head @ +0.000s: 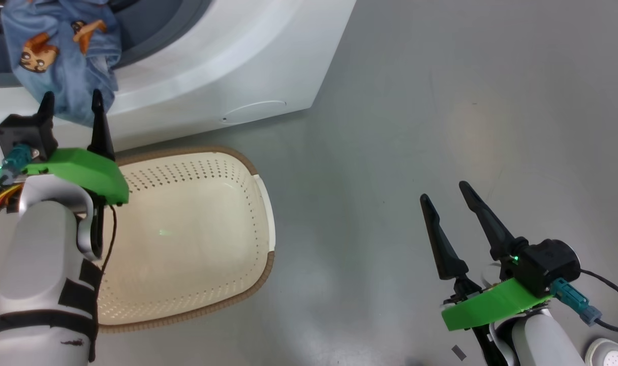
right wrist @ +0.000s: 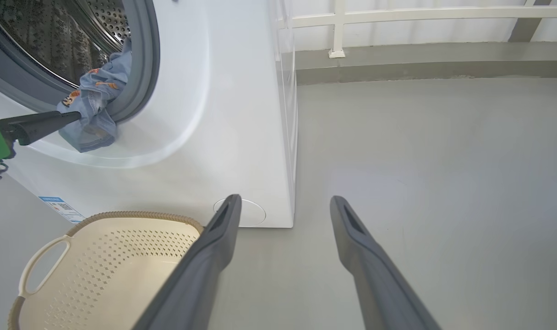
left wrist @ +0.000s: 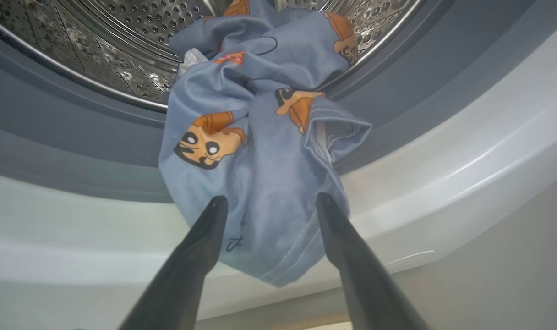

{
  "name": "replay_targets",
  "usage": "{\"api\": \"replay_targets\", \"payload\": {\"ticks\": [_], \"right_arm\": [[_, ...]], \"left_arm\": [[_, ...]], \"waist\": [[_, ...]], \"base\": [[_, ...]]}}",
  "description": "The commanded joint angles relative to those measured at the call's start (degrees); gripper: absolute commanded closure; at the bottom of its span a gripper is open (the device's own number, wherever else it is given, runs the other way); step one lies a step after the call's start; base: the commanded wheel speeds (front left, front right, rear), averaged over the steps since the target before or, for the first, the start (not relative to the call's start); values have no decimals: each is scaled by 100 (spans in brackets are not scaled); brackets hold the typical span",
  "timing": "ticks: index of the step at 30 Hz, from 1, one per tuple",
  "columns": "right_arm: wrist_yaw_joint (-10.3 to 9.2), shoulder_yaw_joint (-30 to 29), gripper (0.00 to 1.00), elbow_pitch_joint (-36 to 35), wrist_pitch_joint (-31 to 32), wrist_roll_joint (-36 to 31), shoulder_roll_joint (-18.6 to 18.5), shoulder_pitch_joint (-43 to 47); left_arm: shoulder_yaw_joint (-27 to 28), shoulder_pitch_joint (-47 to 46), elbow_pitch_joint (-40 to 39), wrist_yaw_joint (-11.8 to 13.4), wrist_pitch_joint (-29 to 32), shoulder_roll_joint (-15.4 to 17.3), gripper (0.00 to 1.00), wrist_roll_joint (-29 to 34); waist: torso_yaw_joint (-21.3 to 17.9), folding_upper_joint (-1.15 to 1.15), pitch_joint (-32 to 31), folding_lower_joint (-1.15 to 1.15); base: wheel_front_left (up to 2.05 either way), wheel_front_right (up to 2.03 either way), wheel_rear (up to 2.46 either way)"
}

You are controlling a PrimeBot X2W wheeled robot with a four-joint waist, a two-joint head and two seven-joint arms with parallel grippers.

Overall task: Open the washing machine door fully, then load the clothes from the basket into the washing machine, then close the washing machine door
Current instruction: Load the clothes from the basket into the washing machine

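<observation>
One blue label [right wrist: 61,208] low on washing machine [right wrist: 242,114], print unreadable

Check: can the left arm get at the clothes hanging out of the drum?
Likely yes: the open left tool sits right at the clothes draped over the rim of the washing machine, with nothing between them.

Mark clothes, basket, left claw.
clothes [left wrist: 260,156]: left wrist view, middle of the hanging blue fold.
basket [head: 187,244]: head view, bare inside bottom.
left claw [head: 71,94]: head view, midway between its open fingertips.
</observation>
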Motion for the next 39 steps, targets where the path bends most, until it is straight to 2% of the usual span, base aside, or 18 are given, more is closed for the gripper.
{"api": "replay_targets", "payload": {"ticks": [1, 10, 18, 19, 20, 21, 25, 31, 39], "right_arm": [[52, 164, 0, -109, -28, 17, 12, -79], [52, 231, 0, -110, -28, 43, 52, -166], [52, 240, 0, -130, -28, 60, 71, -214], [52, 242, 0, -133, -28, 62, 73, -223], [52, 243, 0, -134, -28, 64, 75, -231], [52, 243, 0, -133, -28, 66, 77, -239], [52, 231, 0, -132, -28, 71, 83, -262], [52, 208, 0, -126, -28, 85, 90, -276], [52, 163, 0, -130, -28, 92, 94, -274]], "left_arm": [[92, -150, -10, 51, -59, 225, 0, 62], [67, -619, 583, 266, -118, 450, 0, 166], [35, -875, 678, 374, -127, 542, 0, 209], [26, -896, 665, 385, -128, 548, 3, 218], [18, -914, 655, 396, -128, 553, 41, 226], [11, -931, 638, 406, -128, 555, 57, 231], [-12, -975, 532, 432, -128, 563, 100, 247], [-6, -963, 288, 409, -129, 525, 100, 191], [10, -820, -88, 255, -129, 369, 100, 6]], "waist": [[-41, 0, 46, 0], [-209, 0, 271, 0], [-290, 0, 433, 0], [-298, 0, 450, 0], [-305, 0, 465, 0], [-311, 0, 478, 0], [-319, 0, 512, 0], [-299, 0, 527, 0], [-228, 0, 525, 0]], "base": [[0, 0, 0], [0, 0, 0], [0, 0, 0], [0, 0, 0], [0, 0, 0], [0, 0, 0], [0, 0, 0], [0, 0, 0], [0, 0, 0]]}}
